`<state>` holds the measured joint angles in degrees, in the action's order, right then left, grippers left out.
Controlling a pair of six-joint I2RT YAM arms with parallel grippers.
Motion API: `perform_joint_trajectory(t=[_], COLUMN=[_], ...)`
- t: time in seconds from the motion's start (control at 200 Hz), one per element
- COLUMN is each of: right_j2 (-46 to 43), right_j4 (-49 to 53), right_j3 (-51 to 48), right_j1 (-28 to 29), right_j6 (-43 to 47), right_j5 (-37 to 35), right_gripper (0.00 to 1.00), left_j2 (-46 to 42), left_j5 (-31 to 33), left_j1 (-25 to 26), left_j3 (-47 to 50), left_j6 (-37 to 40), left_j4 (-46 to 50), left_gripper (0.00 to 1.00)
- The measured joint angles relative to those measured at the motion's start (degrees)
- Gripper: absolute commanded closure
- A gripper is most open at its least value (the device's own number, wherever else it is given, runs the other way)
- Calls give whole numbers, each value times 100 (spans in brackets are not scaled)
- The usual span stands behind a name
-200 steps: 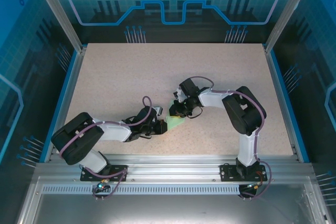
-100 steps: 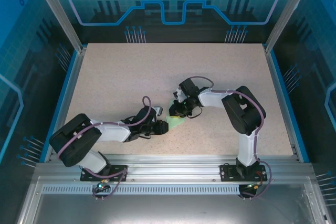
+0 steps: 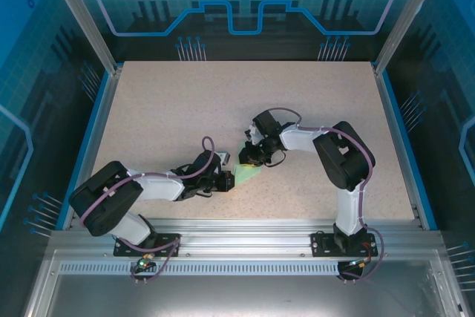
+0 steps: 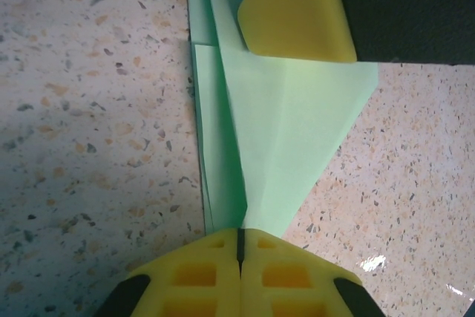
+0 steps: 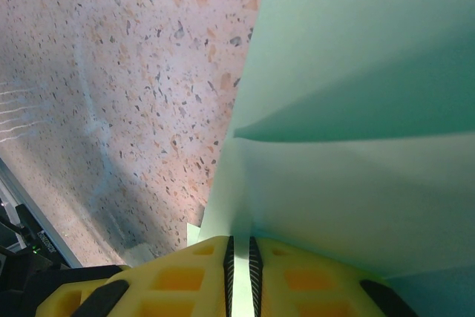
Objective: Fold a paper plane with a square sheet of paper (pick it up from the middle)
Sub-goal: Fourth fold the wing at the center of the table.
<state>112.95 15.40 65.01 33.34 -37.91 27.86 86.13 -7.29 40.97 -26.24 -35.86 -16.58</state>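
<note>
The paper plane (image 3: 246, 174) is pale mint-green paper folded into a pointed kite shape with a centre crease, lying low over the table's middle between both arms. My left gripper (image 3: 228, 181) is shut on its narrow end, and in the left wrist view the paper (image 4: 297, 124) fans out from my closed yellow left gripper (image 4: 239, 234). My right gripper (image 3: 251, 159) is part open around the wide far end; one of its yellow fingers (image 4: 297, 9) presses there. In the right wrist view a strip of the paper (image 5: 356, 183) runs between the tips of the right gripper (image 5: 239, 246).
The speckled beige table (image 3: 163, 109) has open surface all around the paper. Blue side rails (image 3: 95, 128) border it, an aluminium frame (image 3: 237, 231) runs along the near edge by the arm bases, and glass walls stand behind.
My left arm has shifted slightly and its gripper has loosened, then shut again on the paper's narrow end. The right arm and the paper have stayed where they were.
</note>
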Motion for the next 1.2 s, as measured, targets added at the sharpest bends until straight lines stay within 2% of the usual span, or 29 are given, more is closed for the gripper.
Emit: perform_joint_trajectory(t=[0.115,0.175,0.28,0.415,0.54,0.74,0.94,1.2], right_j2=[2,11,17,17,17,17,17,17], right_j4=[4,4,17,20,17,13,13,0], right_j3=[0,2,13,13,13,13,13,9], right_j1=[0,0,0,0,0,0,0,0], right_j6=[0,0,0,-2,-39,-72,-87,-107], right_j5=[-2,0,0,-2,-22,-22,-22,-20], right_gripper=[83,84,84,84,84,84,84,84], left_j2=[0,-17,-219,-809,-1373,-1493,-1202,-214], left_j5=[11,20,33,153,396,595,232,-369], left_j1=[-11,-11,-11,-11,-15,-24,-26,-26], left_j3=[-28,-28,-26,-22,-87,-400,-535,-772], left_j6=[-17,-20,-105,-181,-321,-627,-844,-933], left_j4=[70,98,334,866,1346,1847,1606,1064], left_gripper=[89,79,71,71,74,78,79,81])
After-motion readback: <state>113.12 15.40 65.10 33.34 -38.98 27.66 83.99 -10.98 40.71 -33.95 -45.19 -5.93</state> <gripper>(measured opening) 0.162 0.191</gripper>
